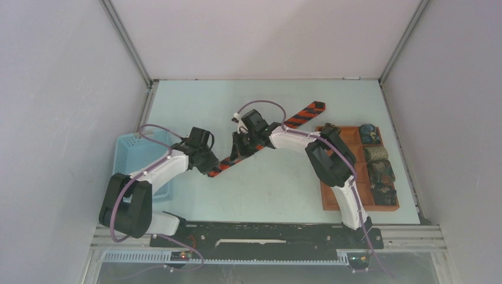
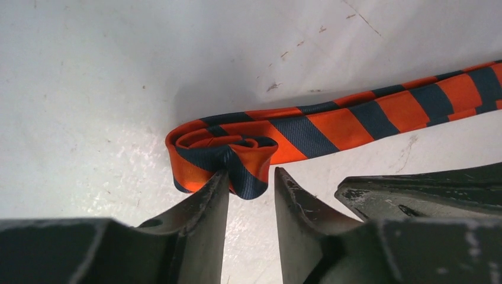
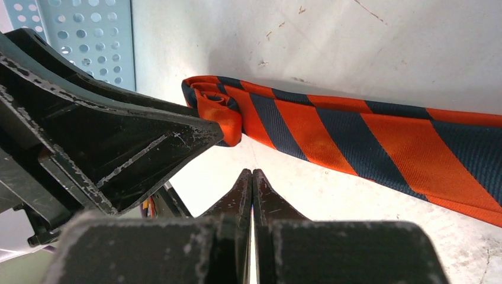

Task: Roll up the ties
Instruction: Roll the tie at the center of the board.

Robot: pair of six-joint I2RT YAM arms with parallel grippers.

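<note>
- Left gripper (image 2: pixel 250 177) stands partly open, its two fingers apart with a clear gap between them; it clamps nothing; the tip of one finger (image 2: pixel 207 201) touches the curled end of the striped tie (image 2: pixel 355 118); a corner of that curl dips into the mouth of the gap
- right gripper (image 3: pixel 253 177) is closed tight, finger flat against finger, with nothing between them; its tips hang just beside the near edge of the tie's flat part; whether they touch the table (image 1: pixel 266 195) I cannot tell
- the two grippers sit close together at the same end of the tie; the right wrist view has a left finger filling its left side, its point against the curl
- the tie, orange with dark diagonal stripes, lies on the pale table on a slant, from the left gripper toward the far right; its narrow end is wound into a small loose roll of a few turns; the rest lies flat and unrolled, growing broader away from the roll; its far end rests near the far corner of the tray (image 1: pixel 361 207)
- the brown tray sits at the right of the table, partly under the right arm; four small rolled ties (image 1: pixel 376 154) sit in its right-hand row, one to each compartment
- a light blue basket (image 1: pixel 131 155) stands at the left, partly under the left arm
</note>
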